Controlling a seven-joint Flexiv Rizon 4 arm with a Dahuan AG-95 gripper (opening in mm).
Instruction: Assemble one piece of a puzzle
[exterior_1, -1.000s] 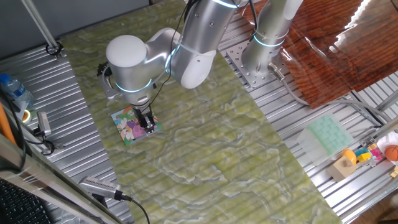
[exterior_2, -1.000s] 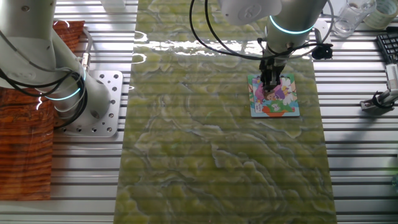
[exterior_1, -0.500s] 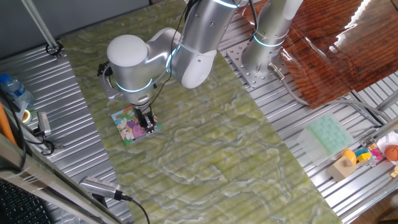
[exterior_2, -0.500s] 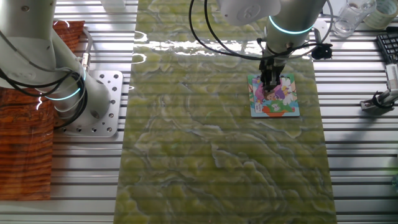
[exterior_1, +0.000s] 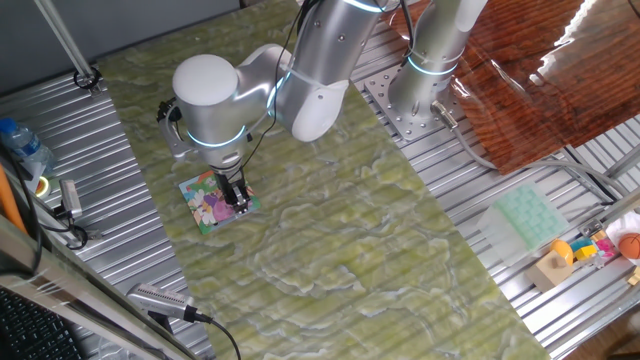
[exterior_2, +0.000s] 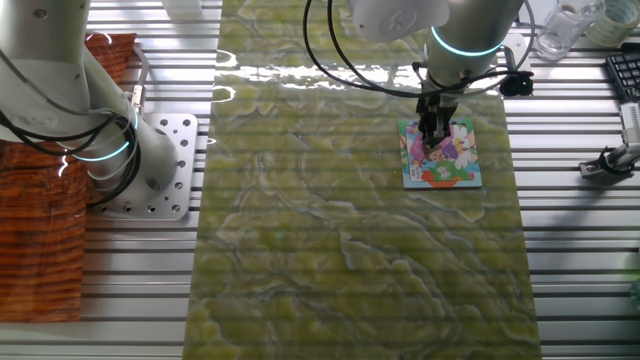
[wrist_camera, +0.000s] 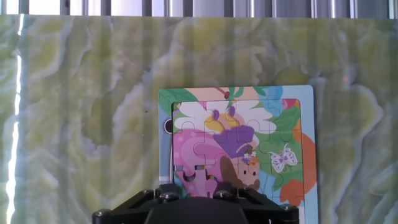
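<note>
- The piece (wrist_camera: 198, 178) is showing at the 6 o'clock edge of my hand view, a small pink bit with knobbed edges just above the gripper (wrist_camera: 194, 198) housing. It is sitting on the lower part of the puzzle (wrist_camera: 239, 146), though I am not able to tell whether it is lying flush in its slot.
- I am judging the task as nearly done: the rest of the picture is looking filled, and what is remaining is a firm seat and a release.
- The jaws are hidden under the housing, so I cannot tell how far apart they are standing or whether they are gripping the piece.
- In one fixed view the gripper (exterior_1: 238, 198) is standing upright over the puzzle (exterior_1: 212, 203), toward its 3 o'clock side; the piece is too small to find there.
- In the other fixed view the fingers are covering the upper left part of the puzzle (exterior_2: 441, 153), which is lying on the green mat (exterior_2: 340, 250).
- Only the hand view is giving me the joint lines; only the fixed views are showing the arm's posture.
</note>
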